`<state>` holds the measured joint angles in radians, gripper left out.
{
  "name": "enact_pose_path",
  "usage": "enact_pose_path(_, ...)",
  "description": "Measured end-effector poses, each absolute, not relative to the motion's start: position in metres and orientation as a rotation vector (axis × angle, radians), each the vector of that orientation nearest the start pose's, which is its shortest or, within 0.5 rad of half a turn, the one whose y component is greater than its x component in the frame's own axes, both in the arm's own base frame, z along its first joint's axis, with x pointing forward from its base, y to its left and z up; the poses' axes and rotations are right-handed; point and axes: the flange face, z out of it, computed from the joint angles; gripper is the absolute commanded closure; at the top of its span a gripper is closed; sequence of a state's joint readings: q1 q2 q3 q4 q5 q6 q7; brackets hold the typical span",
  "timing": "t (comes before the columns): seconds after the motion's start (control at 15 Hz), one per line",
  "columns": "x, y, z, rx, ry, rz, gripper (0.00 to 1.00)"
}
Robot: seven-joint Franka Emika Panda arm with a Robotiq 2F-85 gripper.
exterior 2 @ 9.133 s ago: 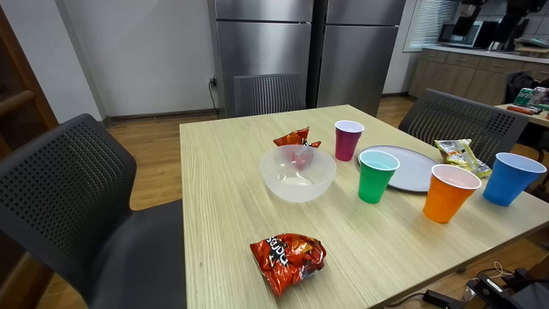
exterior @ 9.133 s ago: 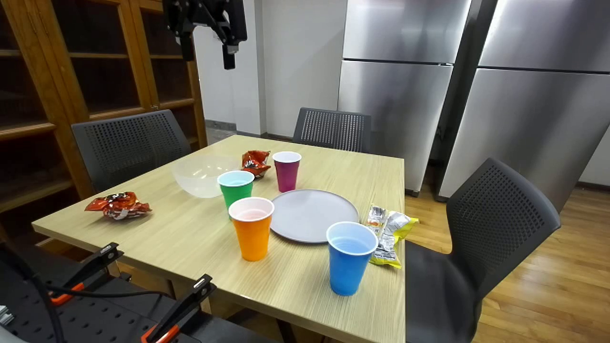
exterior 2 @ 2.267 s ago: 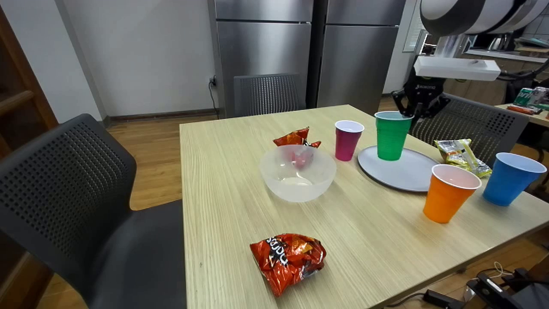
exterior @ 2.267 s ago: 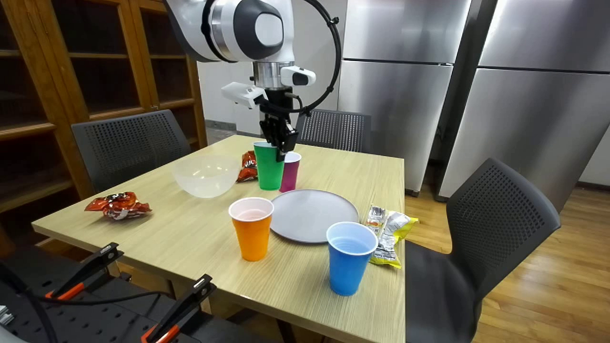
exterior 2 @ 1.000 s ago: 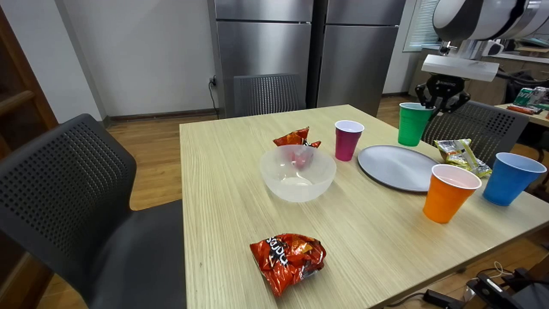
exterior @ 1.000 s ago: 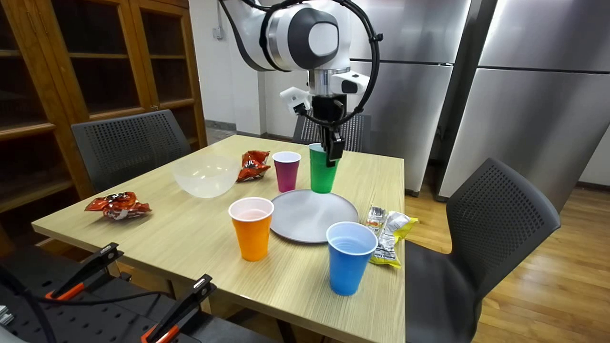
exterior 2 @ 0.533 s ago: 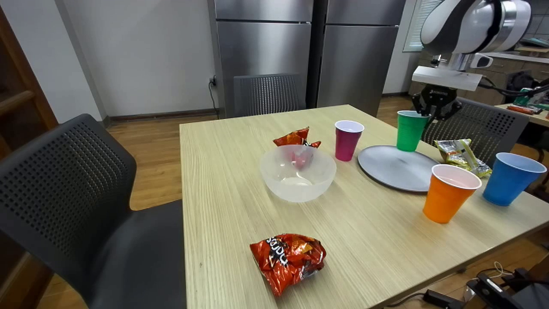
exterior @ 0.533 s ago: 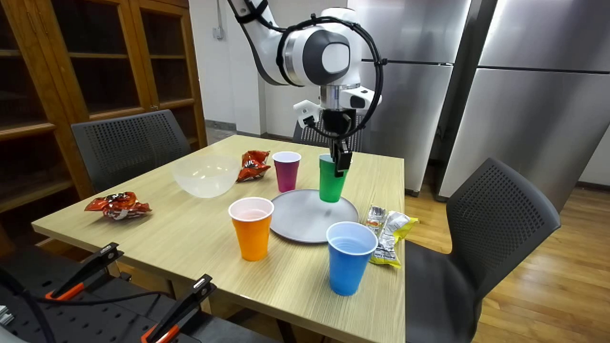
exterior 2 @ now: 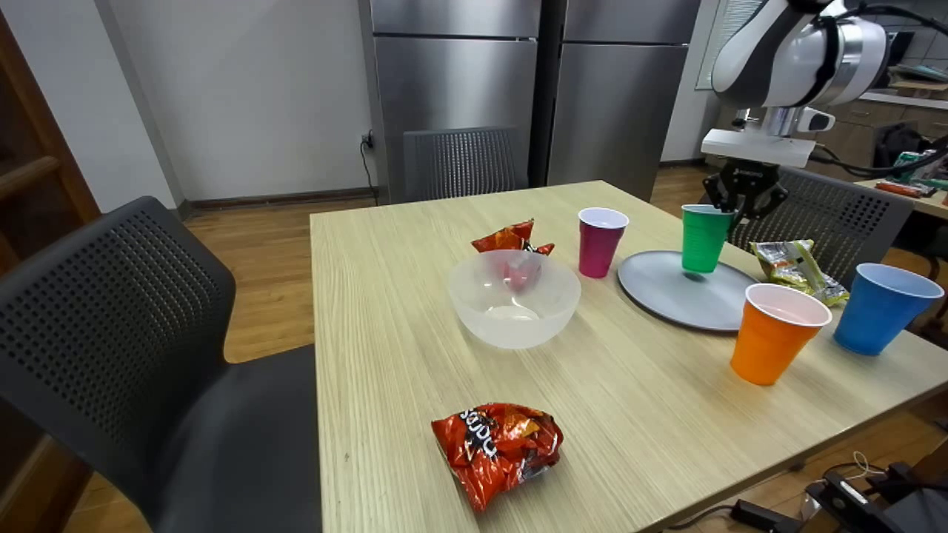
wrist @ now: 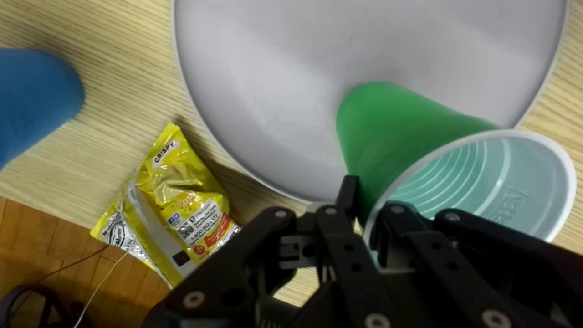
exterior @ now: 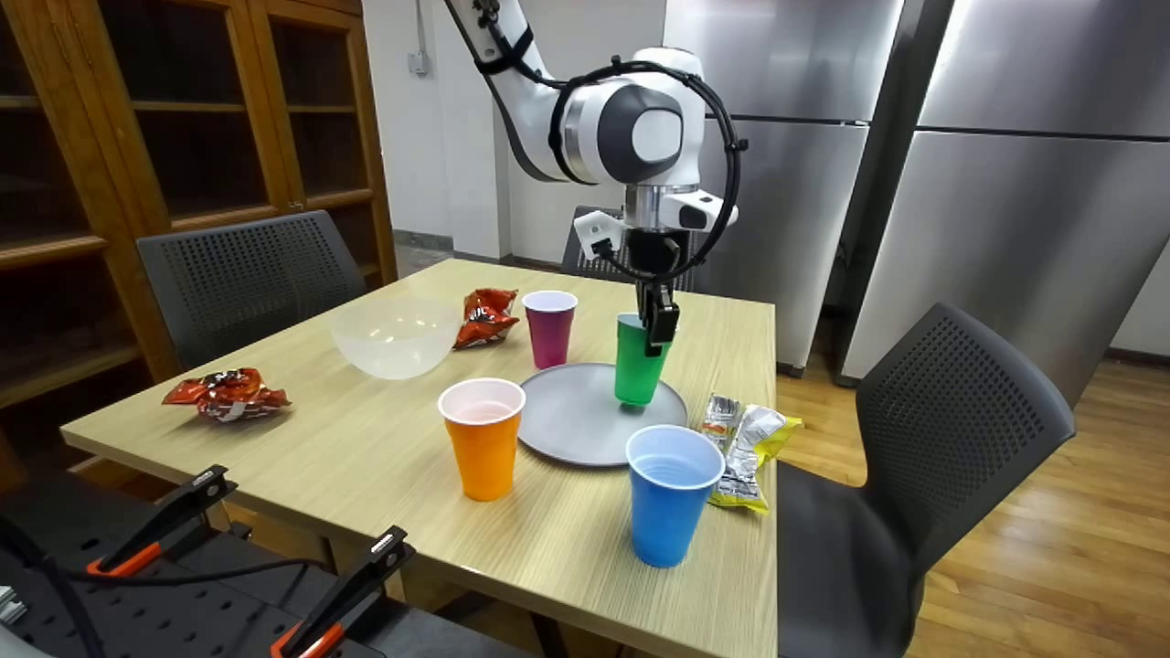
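Green cup (exterior: 638, 377) is off the desk (exterior: 366, 439): 9.1 s ago it stood between bowl (exterior: 398, 352) and orange cup (exterior: 482, 452), now it's over the plate (exterior: 571, 420). Jaws went from high and spread wide to low, pinching the cup's wall at the rim. White arm (exterior: 635, 137) has come into both exterior views. Purple cup (exterior: 550, 334) no longer half hidden behind the green one, as it was at 2.3 s. Since 1.0 s: green cup lower, small dark shadow (exterior 2: 692, 277) now under its base.
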<state>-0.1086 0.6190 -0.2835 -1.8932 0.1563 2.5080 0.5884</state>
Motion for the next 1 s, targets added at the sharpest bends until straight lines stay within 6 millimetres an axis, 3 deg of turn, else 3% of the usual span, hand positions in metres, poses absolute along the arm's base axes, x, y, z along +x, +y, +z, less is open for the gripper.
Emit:
enact_pose_path(0.2, 0.592, -0.237, 0.181, -2.775, 1.616, -0.031, 0.99)
enact_pose_path(0.27, 0.593, -0.237, 0.179, -2.776, 1.617, -0.025, 0.69)
enact_pose_path(0.33, 0.594, -0.237, 0.178, -2.778, 1.618, -0.018, 0.68)
enact_pose_path(0.67, 0.596, -0.236, 0.179, -2.778, 1.616, -0.010, 0.32)
enact_pose_path(0.93, 0.599, -0.228, 0.195, -2.771, 1.595, -0.045, 0.04)
enact_pose_path(1.0, 0.599, -0.225, 0.202, -2.766, 1.586, -0.056, 0.01)
